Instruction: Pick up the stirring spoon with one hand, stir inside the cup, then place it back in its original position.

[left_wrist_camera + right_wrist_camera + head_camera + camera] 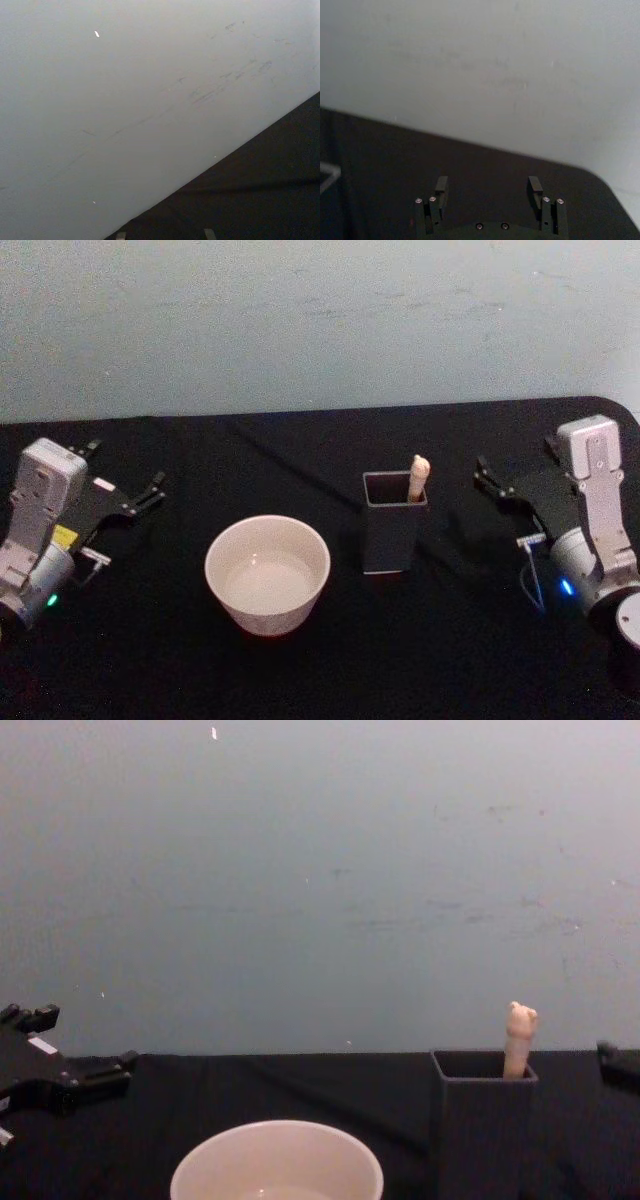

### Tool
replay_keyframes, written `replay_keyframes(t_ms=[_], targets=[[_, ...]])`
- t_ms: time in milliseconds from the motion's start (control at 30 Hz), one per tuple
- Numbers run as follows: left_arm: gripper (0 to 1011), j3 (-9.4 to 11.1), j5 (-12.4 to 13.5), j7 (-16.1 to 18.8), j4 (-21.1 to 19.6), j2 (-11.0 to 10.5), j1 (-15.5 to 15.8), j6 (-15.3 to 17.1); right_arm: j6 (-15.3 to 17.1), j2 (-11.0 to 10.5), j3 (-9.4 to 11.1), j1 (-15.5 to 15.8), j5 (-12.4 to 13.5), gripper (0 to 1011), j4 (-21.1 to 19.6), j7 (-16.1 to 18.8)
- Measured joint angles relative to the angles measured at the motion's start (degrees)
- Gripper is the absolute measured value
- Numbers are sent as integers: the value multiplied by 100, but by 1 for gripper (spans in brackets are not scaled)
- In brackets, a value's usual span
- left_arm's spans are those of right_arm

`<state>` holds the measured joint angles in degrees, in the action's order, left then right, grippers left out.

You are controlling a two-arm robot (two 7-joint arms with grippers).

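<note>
Head view: the right gripper sits open and empty, with the stirring spoon upright in the dark holder just off its fingertips and the cup beyond. The left gripper idles open, well apart. Right wrist view: the fingers are spread over bare table. Chest view: only the spoon's handle top clears the holder; its bowl is hidden. A skewed pinch could tip the holder.

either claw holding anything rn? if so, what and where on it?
Nothing held. Left claw and right claw are both open and apart from the stirring spoon, which stands in the dark holder.
</note>
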<state>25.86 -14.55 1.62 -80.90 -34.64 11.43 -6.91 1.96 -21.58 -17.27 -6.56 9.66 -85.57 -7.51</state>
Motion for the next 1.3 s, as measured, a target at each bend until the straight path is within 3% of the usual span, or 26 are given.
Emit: replay_keyframes(t_ms=[200,1300], targets=[[1001,0,0,0,0,0,0,0,187,13,68,89,-6,1002,84,73],[1001,0,0,0,0,0,0,0,143,0,53,72,0,1002,51,72]])
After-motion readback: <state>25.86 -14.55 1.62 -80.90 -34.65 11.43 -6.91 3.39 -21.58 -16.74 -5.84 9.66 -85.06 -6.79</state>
